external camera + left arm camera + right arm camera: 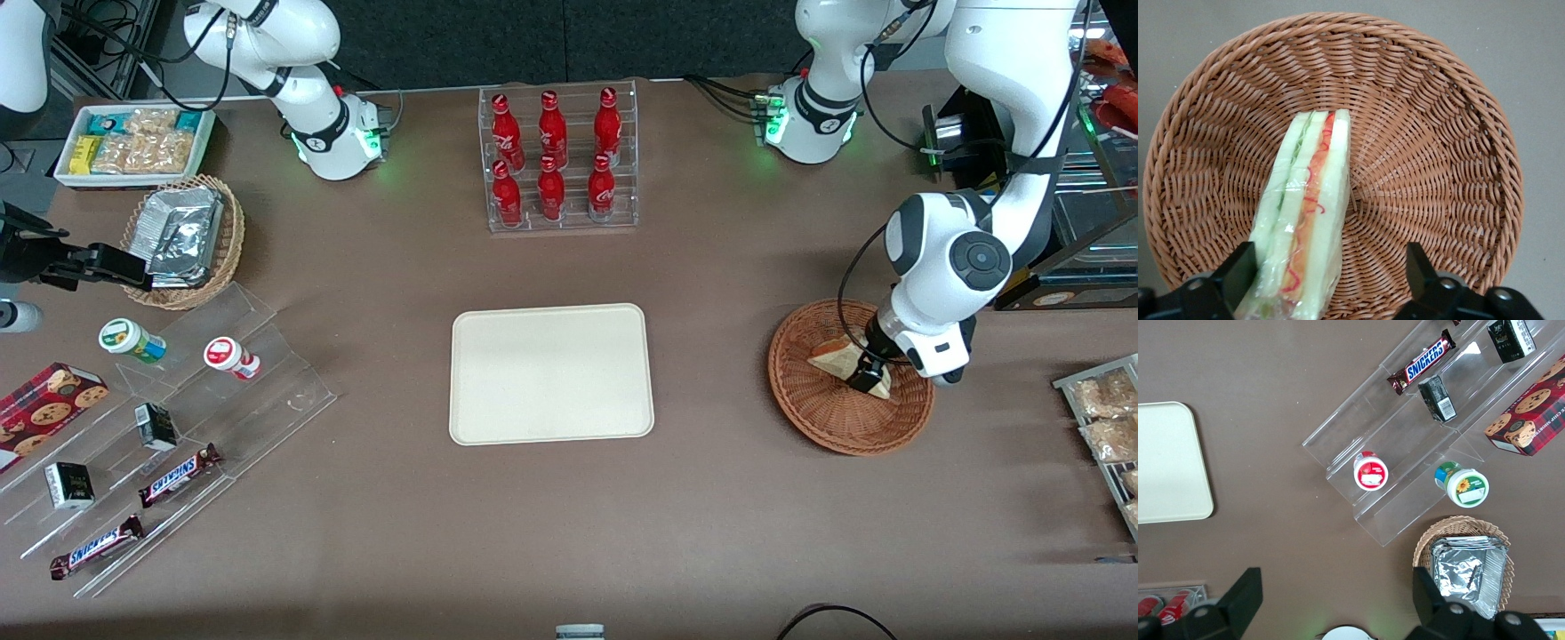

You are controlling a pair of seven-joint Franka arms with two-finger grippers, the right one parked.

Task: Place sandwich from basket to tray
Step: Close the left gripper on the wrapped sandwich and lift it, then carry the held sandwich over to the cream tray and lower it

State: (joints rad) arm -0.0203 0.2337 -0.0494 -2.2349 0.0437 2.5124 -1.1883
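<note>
Left wrist view: end effector spread around sandwich in basket.

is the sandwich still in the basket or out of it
In. The sandwich lies in the basket; the open hand straddles it.

Seen from the front, the gripper stands over the sandwich, and its black fingers are in sight and hide the part of the wedge under them. The basket rim just above the jaws disappears under the arm as well. In the left wrist view the sandwich runs out of frame between the jaws (its near end is not shown), so whether the finger beside it touches the wrap cannot be told.
</note>
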